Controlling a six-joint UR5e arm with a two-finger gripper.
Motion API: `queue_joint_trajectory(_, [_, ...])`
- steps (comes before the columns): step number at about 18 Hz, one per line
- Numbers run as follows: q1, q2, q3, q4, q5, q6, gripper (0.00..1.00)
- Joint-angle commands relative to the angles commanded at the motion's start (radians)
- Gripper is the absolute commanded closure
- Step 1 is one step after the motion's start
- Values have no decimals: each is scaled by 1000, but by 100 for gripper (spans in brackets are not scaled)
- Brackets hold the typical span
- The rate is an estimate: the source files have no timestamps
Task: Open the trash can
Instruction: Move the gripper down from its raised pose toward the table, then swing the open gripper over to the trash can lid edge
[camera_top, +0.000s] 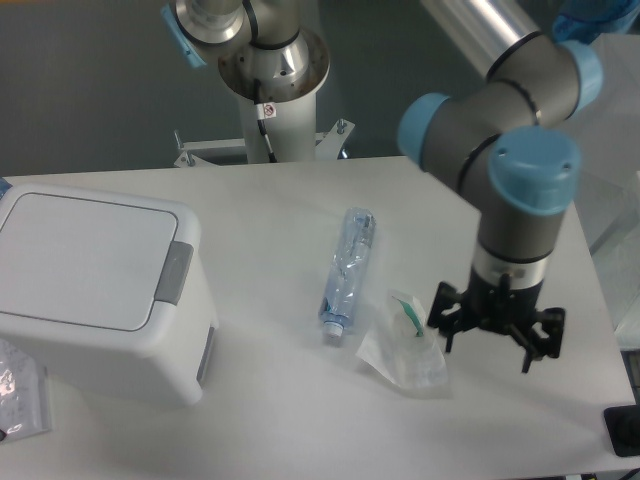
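Note:
The trash can (100, 290) is a large white boxy bin at the left of the table. Its flat white lid (80, 258) is down and shut. A grey push-button latch (174, 272) sits on the lid's right edge. My gripper (488, 348) hangs at the right side of the table, far from the can, pointing down well above the tabletop. Its black fingers (449, 340) are spread apart and hold nothing.
A crushed clear plastic bottle with a blue cap (346, 268) lies mid-table. A clear plastic bag with a green item (405, 340) lies just left of the gripper. A clear packet (20, 390) lies at the front left. The robot base column (270, 100) stands behind the table.

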Motion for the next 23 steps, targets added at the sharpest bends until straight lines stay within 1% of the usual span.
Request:
queue_joint_trajectory(1, [-17, 9, -3, -2, -29, -23, 0])
queue_joint_trajectory(4, [-40, 18, -8, -2, -170, -118, 0])
queue_joint_trajectory(6, [-66, 47, -9, -2, -227, -152, 0])
queue_joint_trajectory(8, [-71, 74, -17, -6, -282, -180, 0])
queue_joint_trajectory(12, [-72, 141, -67, -8, -290, -304, 0])
queue_joint_trajectory(15, [-72, 208, -145, -9, -284, -374, 0])
queue_joint_trajectory(17, [-101, 242, -184, -11, -278, -425, 0])
queue_joint_trajectory(20, [-147, 281, -238, -11, -290, -434, 0])
queue_joint_trajectory(23, [-155, 324, -285, -12, -290, -465, 0])
